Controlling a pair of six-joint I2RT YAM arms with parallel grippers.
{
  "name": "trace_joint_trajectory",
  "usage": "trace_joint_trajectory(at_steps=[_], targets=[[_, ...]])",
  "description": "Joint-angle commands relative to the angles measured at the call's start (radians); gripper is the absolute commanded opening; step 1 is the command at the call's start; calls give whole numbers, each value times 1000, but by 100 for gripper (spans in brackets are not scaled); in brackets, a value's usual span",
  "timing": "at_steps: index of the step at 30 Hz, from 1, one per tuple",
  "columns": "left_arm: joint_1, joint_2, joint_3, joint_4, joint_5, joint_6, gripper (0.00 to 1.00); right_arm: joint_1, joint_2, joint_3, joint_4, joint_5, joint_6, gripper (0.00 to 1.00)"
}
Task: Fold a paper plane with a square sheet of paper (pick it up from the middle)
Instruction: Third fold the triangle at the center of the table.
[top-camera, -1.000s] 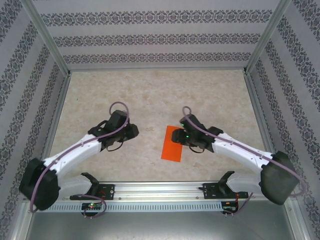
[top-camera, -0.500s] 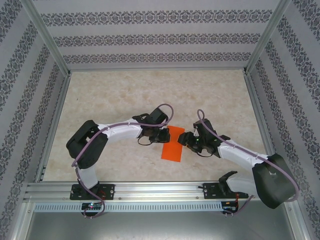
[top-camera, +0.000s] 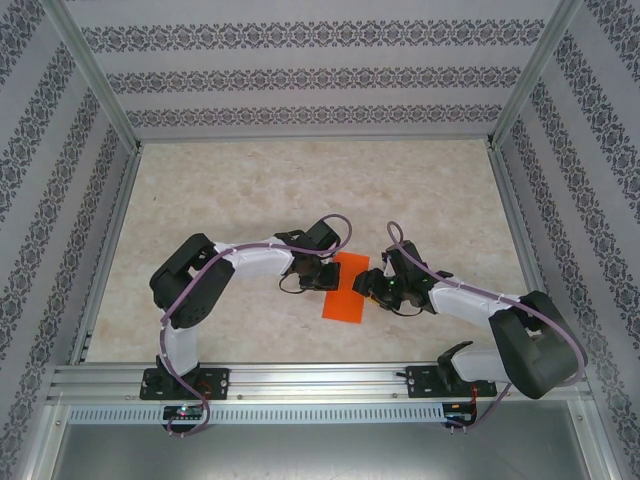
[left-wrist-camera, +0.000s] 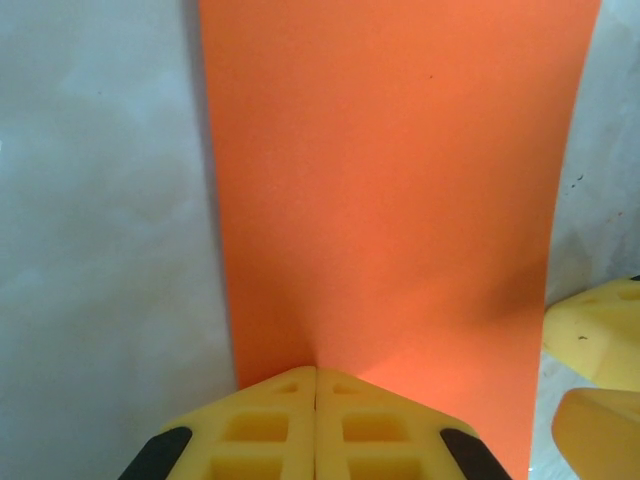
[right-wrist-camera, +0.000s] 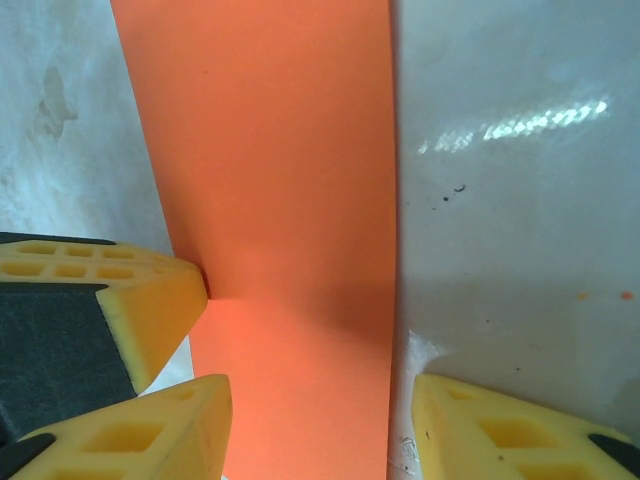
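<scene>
Orange paper (top-camera: 345, 296), in wrist views left gripper (left-wrist-camera: 316, 372) clamped on edge, right gripper (right-wrist-camera: 318, 400) apart

an orange sheet of paper (top-camera: 343, 300) lies on the pale mottled table (top-camera: 300, 185), toward 6 o'clock from the table's middle. it shows as a narrow rectangle, its long side running from about 1 o'clock down to 7 o'clock. the left claw (top-camera: 325, 275) meets the paper's left edge at about 10 o'clock, its arm curling in from 8 o'clock. the right claw (top-camera: 370, 288) sits at the paper's 3 o'clock edge, its arm reaching in from 4 o'clock. how the jaws stand is too small to tell. patterned walls (top-camera: 300, 75) close the table in at 9, 12 and 3 o'clock.
</scene>
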Motion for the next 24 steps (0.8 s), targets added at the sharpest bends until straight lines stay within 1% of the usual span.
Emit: trace_joint_trajectory(at_steps=[1, 5, 9, 11, 13, 15, 24], targets=[[-5, 23, 3, -25, -30, 14, 6, -3, 22, -5, 28, -17, -12, 51], [-5, 30, -15, -19, -30, 12, 6, -2, 50, -2, 72, -52, -6, 50], [-5, 25, -24, -13, -28, 13, 6, 3, 76, 4, 122, -95, 6, 47], [-5, 25, -23, -12, -27, 16, 6, 3, 80, 9, 136, -98, 14, 44], [-5, 22, -20, -14, -30, 19, 6, 3, 78, 16, 136, -104, 13, 43], [-5, 18, -19, -16, -32, 24, 6, 3, 72, 23, 122, -95, 13, 39], [-5, 9, -23, -14, -29, 20, 6, -8, 32, 25, 67, -65, 4, 34]])
